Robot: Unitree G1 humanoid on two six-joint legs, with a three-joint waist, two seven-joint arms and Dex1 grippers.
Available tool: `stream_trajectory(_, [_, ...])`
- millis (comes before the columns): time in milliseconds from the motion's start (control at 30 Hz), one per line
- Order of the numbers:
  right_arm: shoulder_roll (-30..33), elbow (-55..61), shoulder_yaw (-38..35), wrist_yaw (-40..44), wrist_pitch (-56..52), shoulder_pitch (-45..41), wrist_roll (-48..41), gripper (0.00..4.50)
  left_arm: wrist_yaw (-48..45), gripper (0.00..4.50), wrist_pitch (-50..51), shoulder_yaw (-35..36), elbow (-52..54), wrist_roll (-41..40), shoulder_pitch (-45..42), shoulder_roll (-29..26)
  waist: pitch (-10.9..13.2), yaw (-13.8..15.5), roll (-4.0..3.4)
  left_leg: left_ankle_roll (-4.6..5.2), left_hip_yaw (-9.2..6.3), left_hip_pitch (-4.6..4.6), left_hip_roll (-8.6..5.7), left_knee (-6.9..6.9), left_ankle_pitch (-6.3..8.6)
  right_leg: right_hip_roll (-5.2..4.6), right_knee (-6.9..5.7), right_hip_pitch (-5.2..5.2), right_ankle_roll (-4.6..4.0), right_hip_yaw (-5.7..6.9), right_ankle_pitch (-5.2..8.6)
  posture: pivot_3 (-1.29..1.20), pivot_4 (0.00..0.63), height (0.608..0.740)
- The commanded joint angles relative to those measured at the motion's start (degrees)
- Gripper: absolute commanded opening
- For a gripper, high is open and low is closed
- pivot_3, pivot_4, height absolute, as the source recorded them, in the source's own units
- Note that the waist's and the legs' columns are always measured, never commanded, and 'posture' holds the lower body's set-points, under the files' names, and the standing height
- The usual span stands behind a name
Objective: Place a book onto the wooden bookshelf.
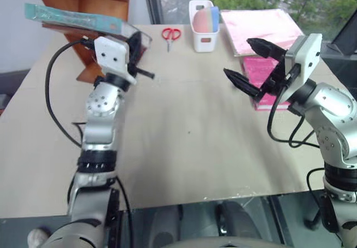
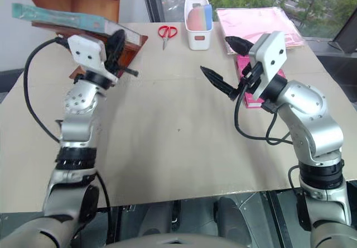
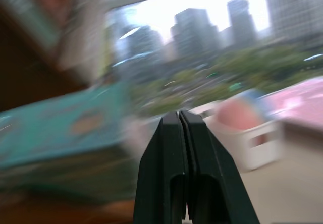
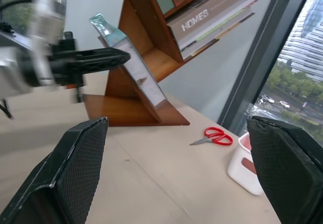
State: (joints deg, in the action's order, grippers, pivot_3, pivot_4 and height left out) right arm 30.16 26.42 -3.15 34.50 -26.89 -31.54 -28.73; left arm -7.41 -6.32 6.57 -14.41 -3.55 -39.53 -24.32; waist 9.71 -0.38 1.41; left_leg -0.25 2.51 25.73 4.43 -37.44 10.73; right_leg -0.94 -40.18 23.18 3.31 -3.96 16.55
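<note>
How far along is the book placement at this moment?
Done, it seems: the book leans on a slanted board of the wooden bookshelf. In hand: nothing; the left gripper is shut and empty beside the book, the right gripper open and empty over the table. Left: only drawing the arms back.

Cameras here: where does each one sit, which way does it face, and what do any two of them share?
Left and right eye views: on the head, looking down over the table; both arms show.
Left wrist view: along the shut left gripper toward the book, white bin and window.
Right wrist view: between the open right gripper's fingers toward the wooden bookshelf, scissors and the left gripper.
Shared: the book lying on the bookshelf's slanted board.
</note>
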Motion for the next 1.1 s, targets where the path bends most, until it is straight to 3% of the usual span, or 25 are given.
stream_trajectory(33, [0.0,2.2,-1.1,-1.0,0.1,-0.5,-0.4,4.5,5.1,0.06,-3.0,2.3,-5.3,3.0,-4.8,-0.7,0.0,0.0,0.0,0.0,0.0,0.03,0.0,0.01,0.0,0.0,0.07,-0.01,0.02,0.0,-0.01,0.0,0.15,0.74])
stream_trajectory(233, [-0.4,2.2,-0.8,-1.3,0.2,-0.5,-0.4,4.5,1.8,0.06,-3.9,3.6,-7.7,-0.2,-4.9,-1.4,0.0,-1.8,-0.06,-0.01,0.04,-0.1,0.05,0.21,-0.01,0.06,0.08,0.0,0.02,-0.09,-0.01,0.0,0.15,0.74])
stream_trajectory(467, [-0.2,2.0,-0.3,-0.7,0.0,0.7,-0.7,4.5,-10.8,0.06,-0.1,1.6,2.2,-7.6,2.7,-0.2,0.0,-1.5,-0.02,-0.01,0.06,0.03,0.05,0.22,-0.01,0.0,0.23,0.01,0.02,-0.05,-0.02,0.0,0.15,0.74])
stream_trajectory(667, [1.1,2.4,-0.3,0.3,-2.1,4.0,-1.5,4.5,-22.4,0.06,7.9,0.6,12.5,-14.2,10.5,-2.6,0.0,-0.4,-0.02,-0.01,0.06,0.03,0.04,0.23,0.0,-0.01,0.27,0.01,0.01,-0.03,-0.01,0.0,0.15,0.74])
stream_trajectory(800, [3.9,5.0,-0.5,2.1,-5.4,11.3,-3.0,4.5,-29.2,1.78,14.4,2.8,19.6,-20.4,17.6,-6.6,0.0,-0.4,-0.02,0.0,0.06,0.02,0.05,0.24,0.0,-0.01,0.29,-0.01,0.0,-0.03,-0.01,0.0,0.15,0.74])
stream_trajectory(867, [5.9,5.7,-1.7,2.6,-5.5,16.4,-1.9,4.5,-30.6,2.23,17.8,5.2,21.9,-22.9,21.1,-9.1,0.0,-0.4,-0.02,0.0,0.04,0.03,0.06,0.26,0.0,-0.01,0.3,0.0,0.0,-0.03,-0.01,0.0,0.15,0.74])
stream_trajectory(1000, [9.4,7.4,-7.0,3.9,-4.9,30.1,-1.4,4.5,-34.0,4.17,22.0,10.9,28.4,-26.4,32.4,-13.9,0.0,-0.5,-0.02,0.0,0.08,-0.03,0.08,0.32,0.01,-0.03,0.35,-0.03,-0.01,-0.04,0.01,0.0,0.15,0.74])
stream_trajectory(1033, [10.1,7.9,-8.1,4.0,-4.2,32.7,-0.8,4.5,-34.2,4.38,22.9,12.3,29.8,-27.0,35.1,-14.6,0.0,-0.5,-0.02,0.0,0.09,-0.02,0.08,0.33,0.01,-0.04,0.35,-0.02,-0.01,-0.05,0.01,0.0,0.15,0.74])
stream_trajectory(1100, [10.8,8.3,-10.5,4.0,-2.8,37.2,0.4,4.5,-33.5,4.38,23.8,15.2,31.7,-26.7,40.2,-15.5,0.0,-0.5,-0.02,0.0,0.1,-0.07,0.08,0.32,0.01,-0.06,0.35,-0.05,0.0,-0.05,0.01,0.0,0.15,0.74])
